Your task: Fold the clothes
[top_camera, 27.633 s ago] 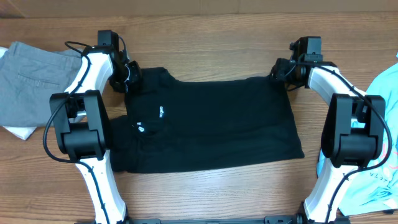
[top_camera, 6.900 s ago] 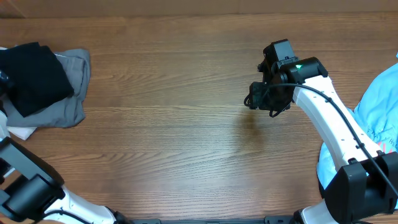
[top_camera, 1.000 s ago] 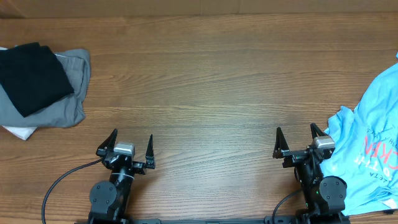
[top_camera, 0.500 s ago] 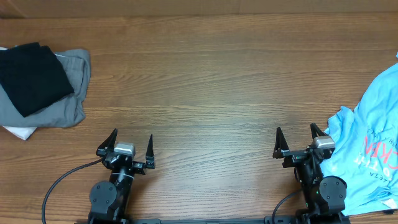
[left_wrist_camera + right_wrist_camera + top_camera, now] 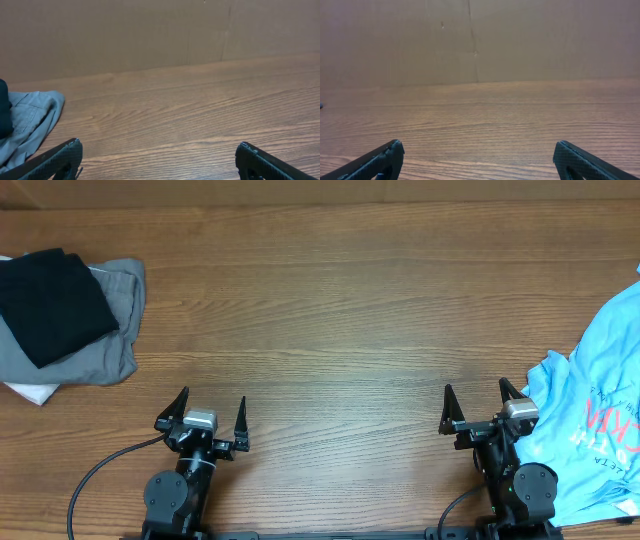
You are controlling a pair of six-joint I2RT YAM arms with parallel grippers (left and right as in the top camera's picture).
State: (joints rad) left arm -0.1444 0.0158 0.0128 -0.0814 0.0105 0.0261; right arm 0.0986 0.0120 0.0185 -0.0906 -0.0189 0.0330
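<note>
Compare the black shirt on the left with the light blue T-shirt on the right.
The black shirt is folded into a compact bundle; the light blue T-shirt lies loose and rumpled. The black shirt sits on top of the grey trousers; the T-shirt lies on the table, running past the picture's right edge. The black shirt shows no print here; the T-shirt bears red lettering. Both are soft garments at opposite ends of the table.

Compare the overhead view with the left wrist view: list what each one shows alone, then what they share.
Overhead alone: the light blue T-shirt, the open right gripper and the whole folded black shirt. Left wrist alone: the higher part of the brown wall behind the table. Shared: the grey trousers, the table, the foot of the wall and the open left gripper; the left wrist catches only a dark sliver of the black shirt at its left edge.
</note>
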